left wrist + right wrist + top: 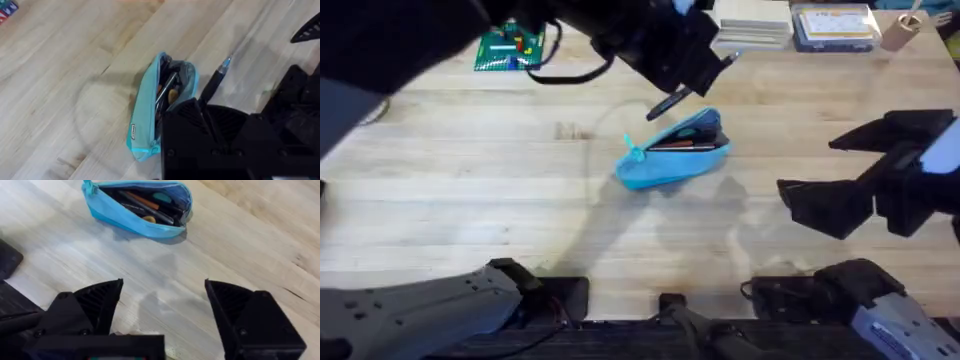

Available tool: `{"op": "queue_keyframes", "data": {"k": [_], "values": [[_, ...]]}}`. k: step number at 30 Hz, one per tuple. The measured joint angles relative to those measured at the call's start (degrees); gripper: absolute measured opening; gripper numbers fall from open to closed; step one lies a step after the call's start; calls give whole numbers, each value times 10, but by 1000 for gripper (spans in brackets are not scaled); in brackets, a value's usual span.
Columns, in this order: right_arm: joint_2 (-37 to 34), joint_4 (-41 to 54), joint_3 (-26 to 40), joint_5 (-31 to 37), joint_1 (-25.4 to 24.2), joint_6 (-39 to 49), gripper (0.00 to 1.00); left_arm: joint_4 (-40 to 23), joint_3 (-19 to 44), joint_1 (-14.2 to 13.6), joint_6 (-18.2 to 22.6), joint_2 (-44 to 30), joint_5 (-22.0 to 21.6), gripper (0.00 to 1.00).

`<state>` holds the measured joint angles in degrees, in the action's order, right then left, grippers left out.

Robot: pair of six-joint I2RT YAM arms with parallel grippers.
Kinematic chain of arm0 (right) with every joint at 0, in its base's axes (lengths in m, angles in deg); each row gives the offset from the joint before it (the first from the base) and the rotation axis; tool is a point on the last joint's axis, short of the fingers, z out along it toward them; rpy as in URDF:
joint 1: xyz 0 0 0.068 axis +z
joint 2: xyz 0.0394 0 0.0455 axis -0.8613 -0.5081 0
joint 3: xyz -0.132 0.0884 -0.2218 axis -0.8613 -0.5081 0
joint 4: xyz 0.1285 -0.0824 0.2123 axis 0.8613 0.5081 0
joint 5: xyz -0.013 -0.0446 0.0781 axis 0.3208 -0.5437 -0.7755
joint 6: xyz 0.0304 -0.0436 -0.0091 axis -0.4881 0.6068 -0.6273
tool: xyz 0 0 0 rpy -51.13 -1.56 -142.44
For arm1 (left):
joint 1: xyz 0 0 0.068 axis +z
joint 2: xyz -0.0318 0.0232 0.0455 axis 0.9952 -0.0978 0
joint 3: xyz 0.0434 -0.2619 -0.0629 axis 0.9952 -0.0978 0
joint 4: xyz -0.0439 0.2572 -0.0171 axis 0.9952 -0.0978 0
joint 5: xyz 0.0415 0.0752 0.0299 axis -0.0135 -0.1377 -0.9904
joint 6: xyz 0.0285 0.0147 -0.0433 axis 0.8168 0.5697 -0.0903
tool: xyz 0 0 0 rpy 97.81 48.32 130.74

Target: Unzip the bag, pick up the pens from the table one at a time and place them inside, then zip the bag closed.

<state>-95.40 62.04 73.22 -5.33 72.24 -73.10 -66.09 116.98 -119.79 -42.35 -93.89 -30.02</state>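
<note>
Light-blue fabric forms the bag, which is seen near the middle of the table, unzipped, with pens inside; its long axis is laid diagonally, the zipper-pull end toward the near left. A black pen is pinched in the closed left gripper just above the bag's far end. The right gripper is held spread wide and empty, well apart from the bag, to its right.

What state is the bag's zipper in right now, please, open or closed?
Open: the bag gapes along its top, with pens visible inside.
</note>
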Motion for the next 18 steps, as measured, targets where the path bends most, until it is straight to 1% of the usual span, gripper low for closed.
{"op": "queue_keyframes", "data": {"k": [4,8,18], "values": [[0,0,0,0,0,0,997,-2,0,-17,0,-22,-18,43],[0,0,0,0,0,0,997,-2,0,-26,0,-50,-25,43],[0,0,0,0,0,0,998,0,0,-27,0,-120,-28,43]]}}
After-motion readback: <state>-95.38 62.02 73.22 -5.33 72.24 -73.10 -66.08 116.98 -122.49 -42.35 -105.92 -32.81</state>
